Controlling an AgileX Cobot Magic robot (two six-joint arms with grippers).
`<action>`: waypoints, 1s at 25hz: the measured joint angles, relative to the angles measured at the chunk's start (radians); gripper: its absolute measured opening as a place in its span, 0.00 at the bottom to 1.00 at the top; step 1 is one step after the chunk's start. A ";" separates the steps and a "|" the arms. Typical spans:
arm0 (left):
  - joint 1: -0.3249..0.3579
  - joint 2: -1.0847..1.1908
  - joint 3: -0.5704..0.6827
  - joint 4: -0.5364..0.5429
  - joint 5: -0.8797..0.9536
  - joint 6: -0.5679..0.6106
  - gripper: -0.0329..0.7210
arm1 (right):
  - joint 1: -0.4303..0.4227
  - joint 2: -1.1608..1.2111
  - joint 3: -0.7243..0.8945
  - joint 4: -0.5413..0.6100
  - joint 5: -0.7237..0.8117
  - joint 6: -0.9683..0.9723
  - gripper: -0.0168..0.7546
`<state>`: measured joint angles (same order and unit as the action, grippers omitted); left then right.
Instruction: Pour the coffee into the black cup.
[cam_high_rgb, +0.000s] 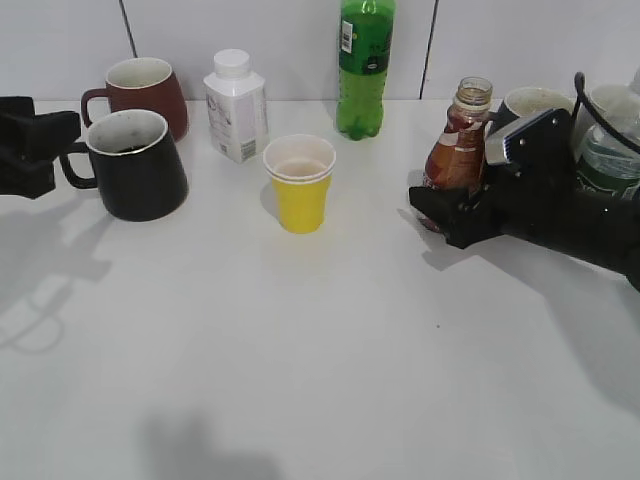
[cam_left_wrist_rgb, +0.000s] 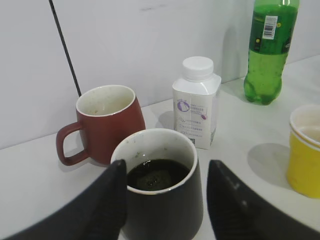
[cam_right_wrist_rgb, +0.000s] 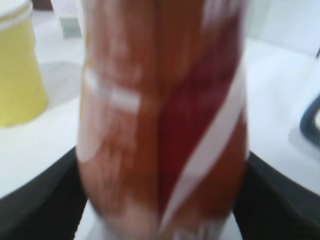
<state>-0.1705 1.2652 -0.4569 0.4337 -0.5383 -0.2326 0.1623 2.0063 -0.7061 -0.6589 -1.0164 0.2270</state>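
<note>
The black cup (cam_high_rgb: 135, 170) stands at the left of the table, handle to the left, with dark liquid inside; the left wrist view shows it up close (cam_left_wrist_rgb: 162, 215). My left gripper (cam_high_rgb: 40, 145) is open, its fingers short of the cup (cam_left_wrist_rgb: 167, 167), to its left by the handle. The coffee bottle (cam_high_rgb: 458, 140) stands upright and uncapped at the right, with little liquid visible. My right gripper (cam_high_rgb: 445, 205) is open around its lower body. In the right wrist view the bottle (cam_right_wrist_rgb: 160, 110) is blurred and fills the space between the fingers (cam_right_wrist_rgb: 162, 200).
A maroon mug (cam_high_rgb: 140, 90), a white bottle (cam_high_rgb: 236, 105) and a green soda bottle (cam_high_rgb: 365, 65) stand along the back. A yellow paper cup (cam_high_rgb: 300, 185) stands mid-table. A pale mug (cam_high_rgb: 535, 100) and a water bottle (cam_high_rgb: 610, 150) stand behind the right arm.
</note>
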 joint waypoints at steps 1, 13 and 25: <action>0.000 0.000 0.000 0.000 0.000 0.000 0.57 | 0.000 -0.001 0.007 0.001 0.003 0.001 0.84; -0.002 0.000 0.000 0.000 0.048 0.000 0.57 | 0.000 -0.089 0.099 0.070 0.117 0.004 0.84; -0.008 0.000 -0.002 0.000 0.180 -0.130 0.57 | 0.000 -0.277 0.206 0.089 0.281 0.004 0.82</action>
<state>-0.1784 1.2652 -0.4585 0.4337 -0.3584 -0.3623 0.1623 1.7291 -0.5000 -0.5694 -0.7354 0.2313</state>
